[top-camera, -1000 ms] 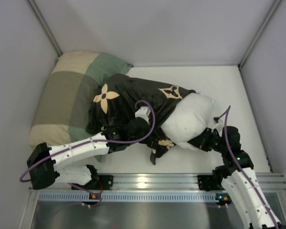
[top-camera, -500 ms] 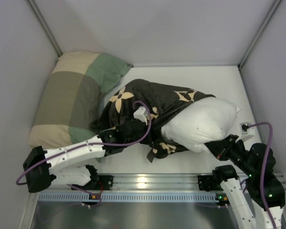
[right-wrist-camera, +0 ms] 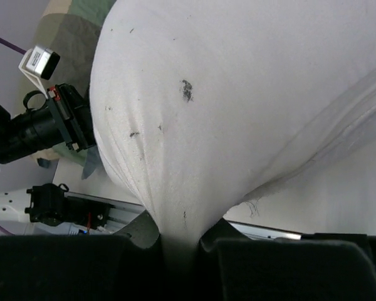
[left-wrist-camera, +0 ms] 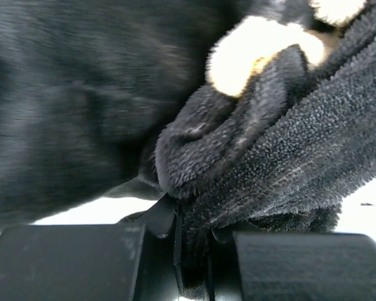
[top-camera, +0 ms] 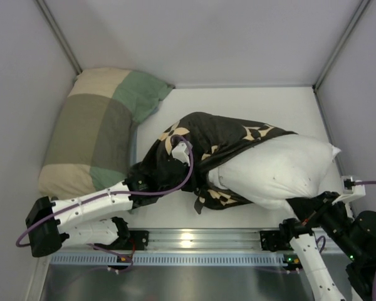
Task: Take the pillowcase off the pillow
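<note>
Pillowcase (top-camera: pixel 219 135) half off pillow (top-camera: pixel 282 169); white table (top-camera: pixel 250 103), grey walls (top-camera: pixel 207 37).

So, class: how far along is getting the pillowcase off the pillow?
Done: much of the white pillow is bare, sticking out of the black pillowcase. In hand: the left tool pinches the pillowcase and the right tool pinches the pillow. Left: the pillow's other end sits inside the pillowcase and must slide out.

Black pillowcase (left-wrist-camera: pixel 282 157): plush, napped cloth, matt; white pillow (right-wrist-camera: pixel 238 81): smooth woven fabric, dark lint specks.
</note>
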